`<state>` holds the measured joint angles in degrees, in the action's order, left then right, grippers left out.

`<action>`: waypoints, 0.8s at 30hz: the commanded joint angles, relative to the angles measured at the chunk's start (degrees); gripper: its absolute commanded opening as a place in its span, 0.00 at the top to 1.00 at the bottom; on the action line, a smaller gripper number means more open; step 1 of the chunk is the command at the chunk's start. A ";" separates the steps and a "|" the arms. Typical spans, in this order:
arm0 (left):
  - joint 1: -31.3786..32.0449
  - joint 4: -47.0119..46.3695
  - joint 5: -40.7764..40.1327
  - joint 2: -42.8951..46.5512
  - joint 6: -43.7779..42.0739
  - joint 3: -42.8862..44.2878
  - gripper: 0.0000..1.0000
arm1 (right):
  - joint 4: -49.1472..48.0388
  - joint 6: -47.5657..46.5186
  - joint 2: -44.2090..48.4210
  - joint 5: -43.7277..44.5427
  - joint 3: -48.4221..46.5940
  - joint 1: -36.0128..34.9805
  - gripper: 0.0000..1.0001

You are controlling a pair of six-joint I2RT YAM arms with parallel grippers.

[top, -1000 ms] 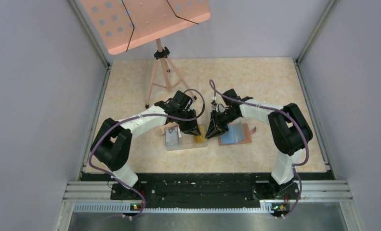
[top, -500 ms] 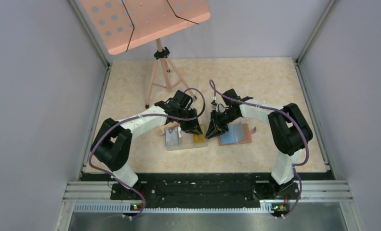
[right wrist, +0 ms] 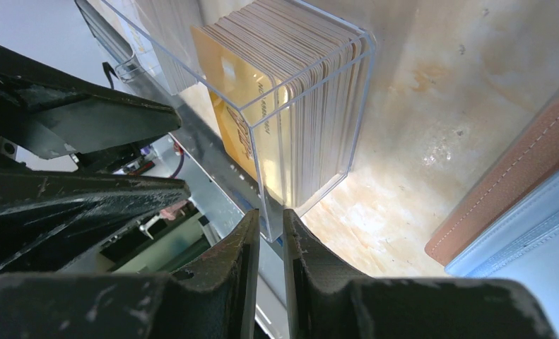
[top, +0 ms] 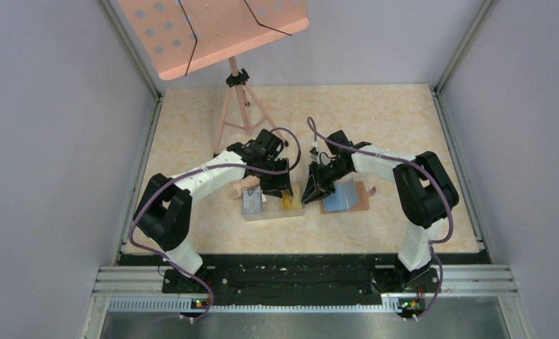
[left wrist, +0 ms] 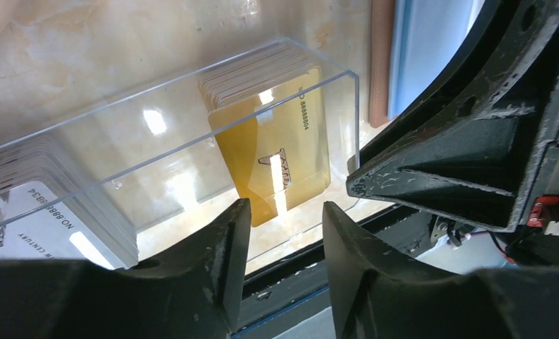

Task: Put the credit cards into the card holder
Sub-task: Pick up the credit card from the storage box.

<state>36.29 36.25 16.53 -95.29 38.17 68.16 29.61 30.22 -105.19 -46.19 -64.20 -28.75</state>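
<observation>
The left gripper has just let go: its jaws, pinched narrow a moment ago, now stand apart with nothing between them. Below them, a yellow-orange credit card leans inside the clear card holder against the stack of yellow cards at its right end. From above, the left gripper sits slightly further left over the holder than before. The right gripper has not moved. Its jaws are closed on the holder's clear corner wall and steady it. I judge this card delivered, so the left arm is free to fetch another. Whether any cards remain outside I cannot tell, as the arms hide part of the table.

A second stack, of pale grey-blue cards, fills the holder's left end. Just right of the holder lies a brown wallet with a pale blue stitched sleeve on it.

The tabletop is beige, marbled and glossy. Plain grey-lilac walls close it in on three sides, with metal framing at the corners. A pink perforated music stand on a tripod stands at the far left, with one foot close to the left gripper
</observation>
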 commanded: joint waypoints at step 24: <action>2.64 -1.18 -3.38 -0.19 -1.21 1.56 0.60 | -1.40 -0.03 -0.94 -1.20 -0.88 -1.11 0.82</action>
<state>38.63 35.83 16.73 -99.13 37.28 68.29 29.61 30.20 -105.21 -46.22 -64.20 -28.75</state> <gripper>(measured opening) 0.349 0.184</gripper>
